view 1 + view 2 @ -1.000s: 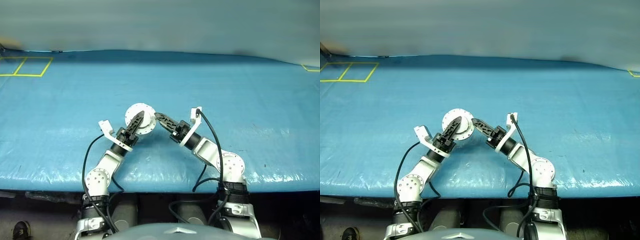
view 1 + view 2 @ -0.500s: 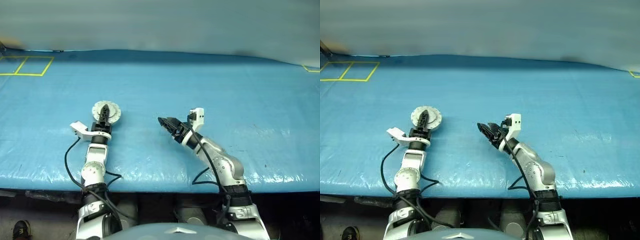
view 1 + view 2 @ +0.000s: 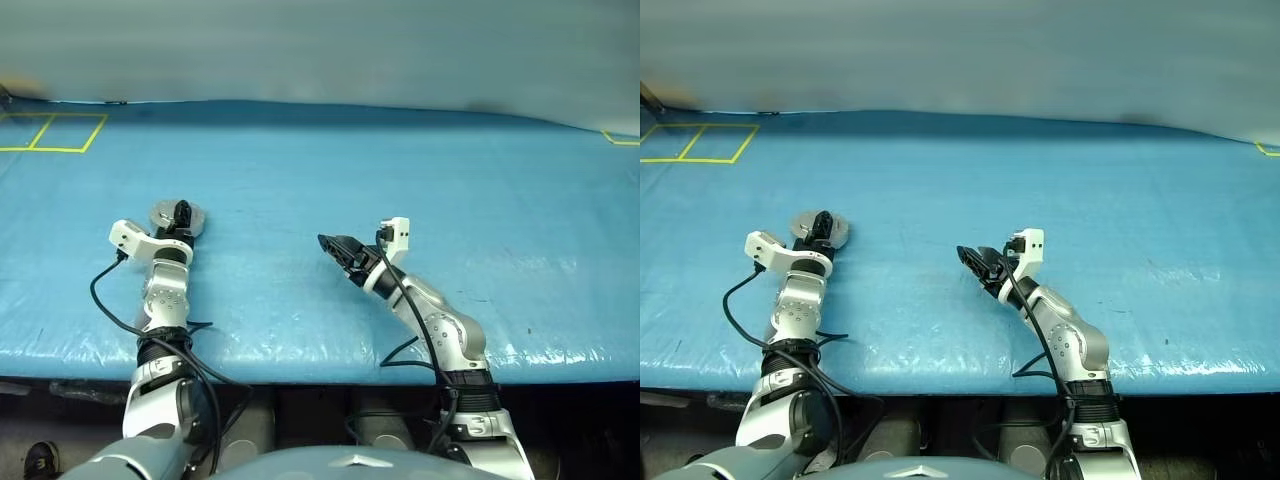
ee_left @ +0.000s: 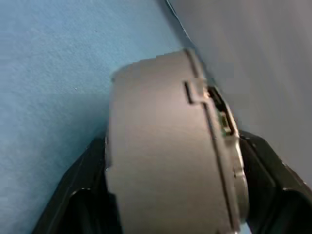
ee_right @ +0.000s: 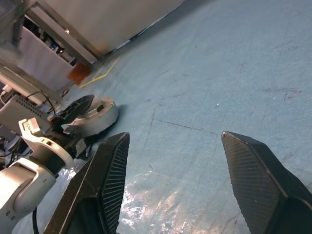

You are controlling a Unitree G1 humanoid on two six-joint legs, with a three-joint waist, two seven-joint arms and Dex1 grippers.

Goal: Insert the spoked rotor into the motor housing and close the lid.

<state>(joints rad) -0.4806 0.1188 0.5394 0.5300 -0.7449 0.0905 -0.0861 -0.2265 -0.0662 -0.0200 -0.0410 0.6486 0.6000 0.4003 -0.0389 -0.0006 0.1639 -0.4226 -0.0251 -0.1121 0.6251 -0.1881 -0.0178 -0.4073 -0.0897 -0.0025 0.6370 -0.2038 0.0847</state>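
Between left tool [image 3: 181,215] fingers, motor housing [image 4: 165,156], on blue table [image 3: 400,170]

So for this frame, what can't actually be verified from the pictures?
- Spoked rotor: whether it sits inside the motor housing; the lid looks shut, and the housing's grey wall hides the interior in the left wrist view.
- Left gripper: whether its fingers touch the housing; too small in the head views, blurred in the wrist view.
- Right gripper: open, holding nothing.

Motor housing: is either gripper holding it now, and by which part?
The left gripper straddles the closed motor housing across lid and base; grip unclear. Right gripper holds nothing.
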